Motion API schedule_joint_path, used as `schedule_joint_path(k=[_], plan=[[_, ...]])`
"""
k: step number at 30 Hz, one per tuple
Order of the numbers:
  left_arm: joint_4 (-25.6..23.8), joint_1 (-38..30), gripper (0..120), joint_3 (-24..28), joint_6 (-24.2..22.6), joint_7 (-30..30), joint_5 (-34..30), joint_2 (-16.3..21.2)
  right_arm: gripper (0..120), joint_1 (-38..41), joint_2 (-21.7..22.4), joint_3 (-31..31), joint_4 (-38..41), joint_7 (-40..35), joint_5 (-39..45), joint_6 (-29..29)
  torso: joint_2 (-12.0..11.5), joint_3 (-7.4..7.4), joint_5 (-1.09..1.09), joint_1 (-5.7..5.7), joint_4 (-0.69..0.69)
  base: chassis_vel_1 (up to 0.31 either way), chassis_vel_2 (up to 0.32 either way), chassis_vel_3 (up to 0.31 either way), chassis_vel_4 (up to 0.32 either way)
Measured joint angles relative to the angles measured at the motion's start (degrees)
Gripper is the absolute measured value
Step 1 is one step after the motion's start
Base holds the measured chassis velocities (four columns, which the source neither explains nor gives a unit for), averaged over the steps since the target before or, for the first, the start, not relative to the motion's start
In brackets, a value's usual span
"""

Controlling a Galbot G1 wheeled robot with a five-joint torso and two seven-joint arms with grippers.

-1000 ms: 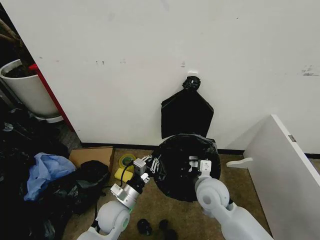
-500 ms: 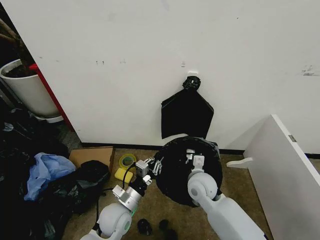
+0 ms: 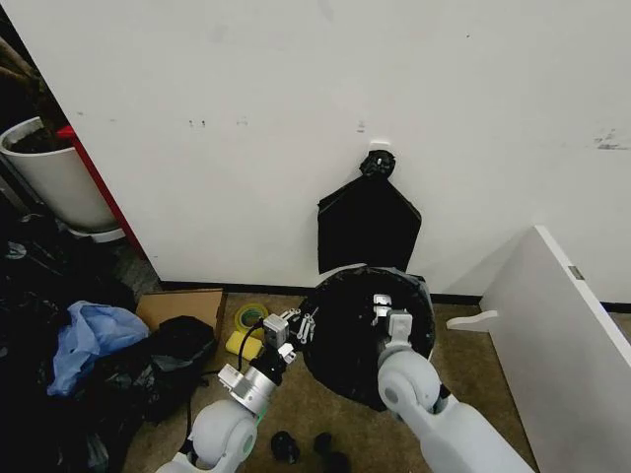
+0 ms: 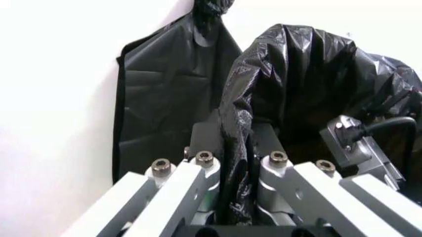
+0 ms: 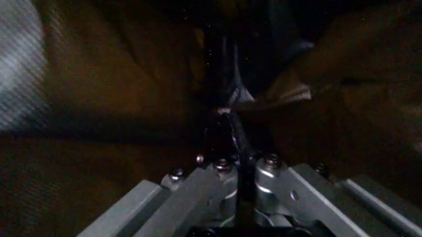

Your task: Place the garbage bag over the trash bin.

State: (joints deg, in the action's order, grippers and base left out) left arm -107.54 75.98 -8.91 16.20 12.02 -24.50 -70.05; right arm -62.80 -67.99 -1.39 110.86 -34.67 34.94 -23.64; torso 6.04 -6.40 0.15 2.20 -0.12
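The garbage bag (image 3: 367, 330) is a glossy black round mass on the floor by the wall, its mouth open around my right gripper. The trash bin is hidden under the black film. My left gripper (image 3: 297, 324) is at the bag's left edge, shut on a bunched fold of the film (image 4: 238, 148). My right gripper (image 3: 385, 311) reaches down inside the open bag. In the right wrist view it (image 5: 230, 129) is shut on a thin pleat of the dark plastic (image 5: 232, 94).
A flat black bag (image 3: 368, 225) hangs on the wall just behind. A cardboard box (image 3: 183, 306), a yellow tape roll (image 3: 250, 316) and a black heap with blue cloth (image 3: 94, 335) lie left. A white planter (image 3: 54, 179) stands far left, a white board (image 3: 562, 325) right.
My right arm's elbow swung left and then back to the right, and the bag's open top shifted slightly with it. The left gripper has barely moved and keeps its hold.
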Motion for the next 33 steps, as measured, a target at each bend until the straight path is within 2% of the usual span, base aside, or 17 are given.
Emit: schedule_joint_path(k=[4, 8, 12, 14, 18, 19, 24, 25, 27, 29, 30, 32, 33], plan=[[-0.3, 0.35, 5, 0.09, 0.02, 0.54, -0.34, 0.02, 0, 1.52, -1.11, 0.73, -3.72, 0.25, 0.08, 0.72, 0.0, 0.0, 0.01, 0.0, 0.01, 0.0, 0.0, 0.0, 0.0], [-0.21, 0.08, 5, 0.06, 0.05, 0.66, -0.67, 0.09, 0, 1.58, -1.36, 1.35, -3.81, -0.43, 1.48, 0.36, 0.0, 0.0, 0.01, 0.0, 0.02, 0.0, 0.0, 0.0, 0.0], [1.32, -0.85, 5, -0.29, 0.18, 0.61, -0.97, 0.14, 0, -2.14, 0.88, 0.83, 0.75, 2.81, -0.7, 4.67, 0.0, 0.0, 0.0, 0.0, 0.01, 0.0, 0.0, 0.0, 0.0], [2.59, -1.55, 5, -0.46, 0.21, 0.49, -1.3, 0.14, 0, -6.76, 4.27, -0.52, 5.43, 8.2, -5.5, 10.37, 0.0, 0.0, 0.0, 0.0, 0.01, 0.0, 0.0, 0.0, 0.0], [4.47, -2.87, 5, -0.47, 0.2, 0.33, -1.77, 0.3, 17, -12.55, 8.28, -2.02, 12.17, 13.88, -10.98, 16.99, 0.0, 0.0, 0.0, 0.0, -0.01, 0.0, 0.0, 0.0, 0.0], [4.47, -2.87, 5, -0.47, 0.2, 0.33, -1.77, 0.3, 17, -12.55, 8.28, -2.02, 12.17, 13.88, -10.98, 16.99, 0.0, 0.0, 0.0, 0.0, -0.01, 0.0, 0.0, 0.0, 0.0], [5.98, -4.67, 5, -1.23, -0.07, 0.74, -3.64, 1.07, 39, -16.97, 11.95, 3.33, 18.22, 30.37, -12.51, 29.07, 0.0, 0.0, 0.0, 0.0, -0.01, 0.0, 0.0, 0.0, 0.0], [5.98, -4.67, 5, -1.23, -0.07, 0.74, -3.64, 1.07, 39, -16.97, 11.95, 3.33, 18.22, 30.37, -12.51, 29.07, 0.0, 0.0, 0.0, 0.0, -0.01, 0.0, 0.0, 0.0, 0.0], [7.52, -5.98, 5, -2.08, 0.62, 2.65, -5.02, 1.56, 47, -16.39, 13.76, 7.42, 18.63, 35.56, -11.22, 32.6, 0.0, 0.0, 0.01, 0.0, 0.01, 0.0, 0.0, 0.0, 0.0], [9.34, -7.31, 5, -2.49, 2.14, 6.33, -7.06, 2.02, 54, -15.89, 15.09, 10.87, 18.48, 37.54, -8.54, 33.03, 0.0, 0.0, 0.01, 0.0, 0.02, 0.0, 0.0, 0.0, 0.0], [11.04, -8.61, 5, -2.79, 3.7, 10.31, -9.06, 2.38, 61, -15.69, 16.41, 13.6, 18.0, 38.65, -6.15, 32.93, 0.0, 0.0, 0.01, 0.0, 0.02, 0.0, 0.0, 0.0, 0.0], [12.64, -9.91, 5, -2.97, 4.94, 13.96, -10.8, 2.69, 68, -15.75, 17.96, 15.79, 17.51, 39.67, -4.86, 32.67, 0.0, -0.01, 0.01, 0.0, 0.0, 0.0, 0.0, 0.0, 0.0], [12.64, -9.91, 5, -2.97, 4.94, 13.96, -10.8, 2.69, 68, -15.75, 17.96, 15.79, 17.51, 39.67, -4.86, 32.67, 0.0, -0.01, 0.01, 0.0, 0.0, 0.0, 0.0, 0.0, 0.0]])
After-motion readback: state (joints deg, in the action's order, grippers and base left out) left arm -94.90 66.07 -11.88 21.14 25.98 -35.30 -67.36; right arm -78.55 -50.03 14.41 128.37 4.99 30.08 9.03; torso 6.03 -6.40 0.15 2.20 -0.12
